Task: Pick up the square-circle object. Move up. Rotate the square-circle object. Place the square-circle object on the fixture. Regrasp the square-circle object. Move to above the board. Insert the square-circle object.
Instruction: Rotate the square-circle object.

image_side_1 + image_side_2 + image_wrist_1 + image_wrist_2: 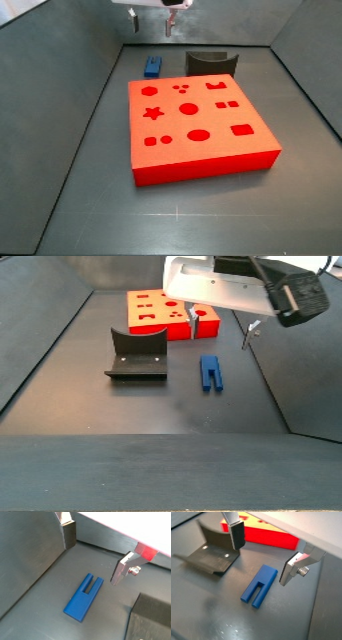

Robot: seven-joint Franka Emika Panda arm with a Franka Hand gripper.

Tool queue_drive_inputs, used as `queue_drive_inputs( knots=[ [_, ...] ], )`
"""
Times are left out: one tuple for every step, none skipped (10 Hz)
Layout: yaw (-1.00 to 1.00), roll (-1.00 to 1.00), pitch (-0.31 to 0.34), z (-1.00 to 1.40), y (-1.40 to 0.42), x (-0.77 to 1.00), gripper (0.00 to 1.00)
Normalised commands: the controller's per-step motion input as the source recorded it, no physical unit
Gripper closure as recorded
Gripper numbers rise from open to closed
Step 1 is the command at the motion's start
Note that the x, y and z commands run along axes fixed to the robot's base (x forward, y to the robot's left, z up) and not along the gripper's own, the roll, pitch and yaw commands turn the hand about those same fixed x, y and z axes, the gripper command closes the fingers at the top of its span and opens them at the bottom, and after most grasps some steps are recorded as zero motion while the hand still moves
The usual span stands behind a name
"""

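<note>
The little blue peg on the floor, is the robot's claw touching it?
Apart. In both wrist views the small blue forked peg lies flat on the grey floor, and the open gripper hangs above it, with clear floor between each silver finger and the peg.

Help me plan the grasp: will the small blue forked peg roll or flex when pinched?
The small blue forked peg lies flat on blocky faces, so it probably won't roll. It looks rigid; its slotted end might give slightly. The open gripper hovers above, apart from it.
</note>
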Motion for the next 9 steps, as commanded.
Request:
queue_drive_inputs(
  knots=[
    [1.00, 0.00, -0.017, -0.03, 0.00, 0.04, 0.00],
    [0.98, 0.01, -0.022, -0.04, 0.00, 0.04, 0.00],
    [0.66, 0.01, -0.022, -0.04, 0.00, 0.04, 0.00],
    [0.44, 0.01, -0.021, -0.04, 0.00, 0.04, 0.00],
    [0.29, 0.01, -0.021, -0.04, 0.00, 0.04, 0.00],
    [0.00, 0.00, 0.000, -1.00, 0.00, 0.00, 0.00],
    [-0.06, 0.00, -0.004, -1.00, 0.00, 0.00, 0.00],
    [-0.06, -0.01, -0.031, -1.00, 0.00, 0.02, 0.00],
    [-0.05, -0.02, -0.035, -1.00, 0.00, 0.02, 0.00]
  ],
)
